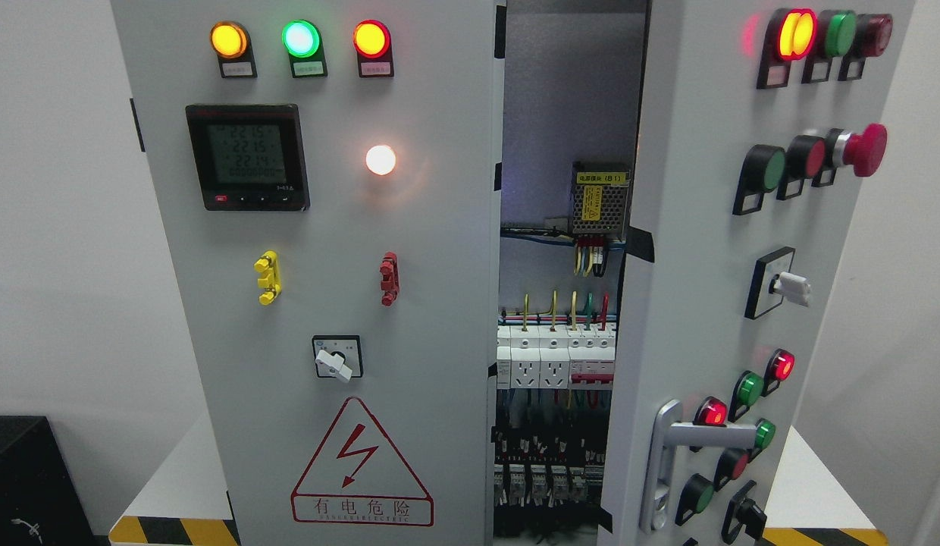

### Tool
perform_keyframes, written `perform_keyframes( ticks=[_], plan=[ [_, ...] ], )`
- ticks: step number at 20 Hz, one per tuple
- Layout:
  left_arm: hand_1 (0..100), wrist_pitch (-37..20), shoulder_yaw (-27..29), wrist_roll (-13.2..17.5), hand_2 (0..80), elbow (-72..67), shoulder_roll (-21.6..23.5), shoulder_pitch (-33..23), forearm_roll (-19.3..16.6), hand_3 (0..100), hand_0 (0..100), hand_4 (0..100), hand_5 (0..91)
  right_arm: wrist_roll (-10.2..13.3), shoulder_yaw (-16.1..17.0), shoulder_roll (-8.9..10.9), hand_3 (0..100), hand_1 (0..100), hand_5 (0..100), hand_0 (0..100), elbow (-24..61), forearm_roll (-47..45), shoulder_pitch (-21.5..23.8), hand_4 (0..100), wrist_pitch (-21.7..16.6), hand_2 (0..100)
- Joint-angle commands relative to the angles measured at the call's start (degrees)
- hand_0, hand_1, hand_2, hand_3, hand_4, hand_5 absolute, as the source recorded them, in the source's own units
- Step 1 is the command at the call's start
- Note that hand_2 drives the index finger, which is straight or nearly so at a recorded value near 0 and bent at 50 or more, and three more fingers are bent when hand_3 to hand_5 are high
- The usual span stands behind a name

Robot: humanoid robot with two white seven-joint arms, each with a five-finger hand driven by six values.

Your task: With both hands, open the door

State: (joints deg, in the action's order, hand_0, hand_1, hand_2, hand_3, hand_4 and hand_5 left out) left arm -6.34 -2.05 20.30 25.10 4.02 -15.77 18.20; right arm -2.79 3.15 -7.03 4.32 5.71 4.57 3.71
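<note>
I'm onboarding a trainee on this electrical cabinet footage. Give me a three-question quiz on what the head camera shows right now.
1. True or false: the right door stands ajar, exposing wiring and breakers.
2. Which colour is the middle lamp atop the left door? A red, B green, C yellow.
3. Fill in: the silver handle sits on the ___ door.

Key: 1 true; 2 B; 3 right.

no arm in view, neither hand showing, left or right
</note>
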Motion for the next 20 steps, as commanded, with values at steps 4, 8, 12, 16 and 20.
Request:
perform_keyframes(
  ticks=[4,8,12,16,20],
  plan=[
    [0,-2.28,35.74,31.49,0.0,62.52,39.73,-21.66,44.55,0,0,0,0.0,-0.02,0.02,0.00,0,0,0,0,-0.02,0.00,0.00,0,-0.02,0],
    [0,-2.19,49.94,51.82,0.0,63.14,44.48,-21.94,44.64,0,0,0,0.0,-0.02,0.02,0.00,0,0,0,0,-0.02,0.00,0.00,0,-0.02,0],
    [0,-1.84,52.32,53.44,0.0,63.32,50.90,-21.41,49.54,0,0,0,0.0,-0.02,-0.07,0.00,0,0,0,0,-0.02,0.00,0.00,0,-0.02,0],
    [0,12.08,47.79,53.17,0.0,61.92,59.35,-6.63,51.06,0,0,0,0.0,-0.02,0.02,0.00,0,0,0,0,-0.02,0.00,0.00,0,-0.02,0],
    [0,23.82,23.38,53.08,0.0,61.91,64.27,21.08,49.83,0,0,0,0.0,-0.02,0.02,0.00,0,0,0,0,-0.02,0.00,0.00,0,-0.02,0]
  ],
)
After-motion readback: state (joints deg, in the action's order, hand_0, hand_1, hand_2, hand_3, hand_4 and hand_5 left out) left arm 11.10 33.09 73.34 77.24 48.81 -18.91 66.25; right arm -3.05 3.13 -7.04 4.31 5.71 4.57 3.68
